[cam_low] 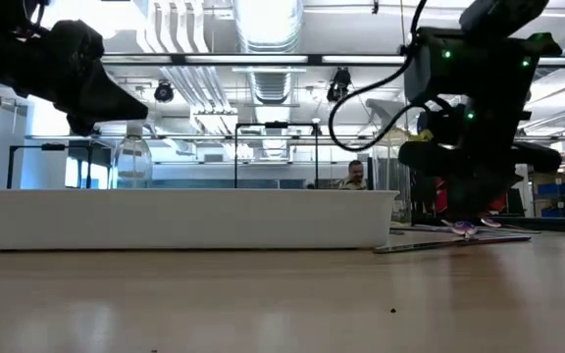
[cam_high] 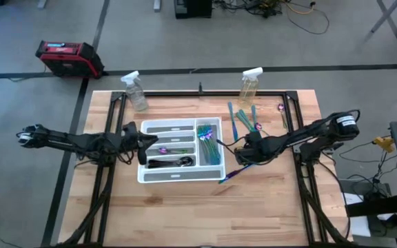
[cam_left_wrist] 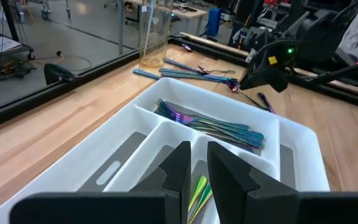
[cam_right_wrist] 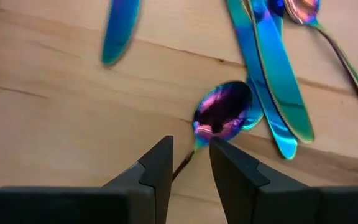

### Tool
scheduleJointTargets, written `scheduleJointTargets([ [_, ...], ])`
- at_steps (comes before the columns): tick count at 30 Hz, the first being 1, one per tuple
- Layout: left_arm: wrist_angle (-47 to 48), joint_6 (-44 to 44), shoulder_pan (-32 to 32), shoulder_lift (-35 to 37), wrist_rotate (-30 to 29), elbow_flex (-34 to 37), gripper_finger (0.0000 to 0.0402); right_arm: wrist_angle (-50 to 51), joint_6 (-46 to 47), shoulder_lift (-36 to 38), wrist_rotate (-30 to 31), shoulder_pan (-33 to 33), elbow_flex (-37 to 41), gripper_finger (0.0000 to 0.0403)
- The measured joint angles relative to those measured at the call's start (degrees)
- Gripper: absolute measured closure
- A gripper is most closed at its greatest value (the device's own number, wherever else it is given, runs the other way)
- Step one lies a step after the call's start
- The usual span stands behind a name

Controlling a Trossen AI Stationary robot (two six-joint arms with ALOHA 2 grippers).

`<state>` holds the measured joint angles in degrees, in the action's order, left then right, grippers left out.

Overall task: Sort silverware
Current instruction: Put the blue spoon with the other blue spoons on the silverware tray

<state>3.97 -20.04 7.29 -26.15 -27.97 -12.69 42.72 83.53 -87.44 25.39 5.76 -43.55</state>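
Note:
A white divided tray sits mid-table; its right compartment holds several teal-purple forks, and another holds dark utensils. My left gripper hovers over the tray's left part, its fingers almost together with nothing between them. Loose iridescent utensils lie on the wood to the right of the tray. My right gripper is low over a purple-blue spoon lying on the table. It is open, with its fingers either side of the spoon's neck; the handle runs back under the gripper. My left gripper holds nothing; the yellow-green utensils seen between its two fingers lie in a tray compartment. Only a short stretch shows in the gap.
Two clear spray bottles stand at the table's far edge. A dark frame rail runs round the work area. More knives and a spoon lie just beyond the right gripper. Bare wood lies near the front edge.

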Motion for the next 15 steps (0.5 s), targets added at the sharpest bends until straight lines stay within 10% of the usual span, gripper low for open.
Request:
scheduleJointTargets([
  [15,-0.9,0.6,0.0,-2.0,-0.2,0.0,0.0363,-2.9,3.6,-8.2,0.0,0.4,-0.8,0.0312],
])
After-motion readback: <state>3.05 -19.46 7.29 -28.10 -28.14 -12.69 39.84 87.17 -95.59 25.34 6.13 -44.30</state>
